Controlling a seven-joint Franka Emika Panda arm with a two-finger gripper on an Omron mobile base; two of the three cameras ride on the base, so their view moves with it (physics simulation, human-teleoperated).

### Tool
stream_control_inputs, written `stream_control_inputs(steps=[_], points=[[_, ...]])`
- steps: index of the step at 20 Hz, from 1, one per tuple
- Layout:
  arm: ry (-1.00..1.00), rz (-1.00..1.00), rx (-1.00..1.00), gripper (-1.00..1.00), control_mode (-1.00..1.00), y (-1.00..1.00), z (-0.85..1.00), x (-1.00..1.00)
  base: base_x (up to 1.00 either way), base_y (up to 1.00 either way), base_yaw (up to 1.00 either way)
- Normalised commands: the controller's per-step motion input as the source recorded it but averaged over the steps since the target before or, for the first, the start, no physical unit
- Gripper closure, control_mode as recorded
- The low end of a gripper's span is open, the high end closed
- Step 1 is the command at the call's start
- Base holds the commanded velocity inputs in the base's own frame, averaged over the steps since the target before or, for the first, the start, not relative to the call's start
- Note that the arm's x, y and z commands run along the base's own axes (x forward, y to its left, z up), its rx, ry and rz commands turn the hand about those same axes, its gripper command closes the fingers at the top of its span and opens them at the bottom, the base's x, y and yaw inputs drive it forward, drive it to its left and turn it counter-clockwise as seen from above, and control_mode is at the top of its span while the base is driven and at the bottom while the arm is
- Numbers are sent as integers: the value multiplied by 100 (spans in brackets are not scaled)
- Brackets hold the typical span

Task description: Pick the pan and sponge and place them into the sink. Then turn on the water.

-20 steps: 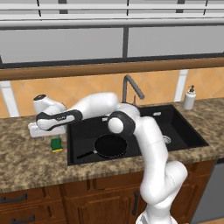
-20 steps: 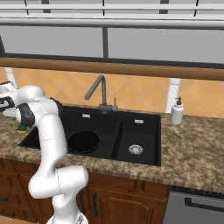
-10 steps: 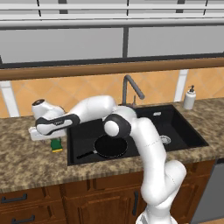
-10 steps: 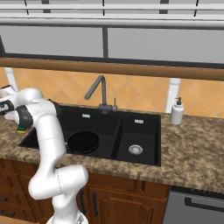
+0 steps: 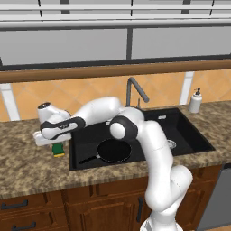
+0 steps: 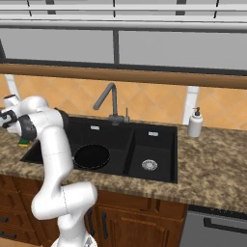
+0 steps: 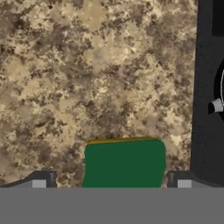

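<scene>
With your spread two-finger gripper (image 7: 111, 178) straddling the small green-topped, yellow-layered sponge (image 7: 124, 162), lower squarely before you pinch its sides

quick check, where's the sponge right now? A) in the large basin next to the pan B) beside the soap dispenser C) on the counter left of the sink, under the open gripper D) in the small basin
C: the sponge lies on the granite counter just left of the sink, between the spread tips of the gripper, while the pan already sits in the large basin.
</scene>
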Motion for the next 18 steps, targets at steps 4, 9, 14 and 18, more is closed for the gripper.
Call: stream_control_inputs(steps=[4,9,14,18], points=[[0,7,0,-100,-100,-4,-11,-1,0,0,0],[0,5,0,-100,-100,0,-8,0,0,0,0],[0,4,0,-100,-100,0,-18,-3,0,0,0],[0,3,0,-100,-100,2,-21,-4,0,0,0]])
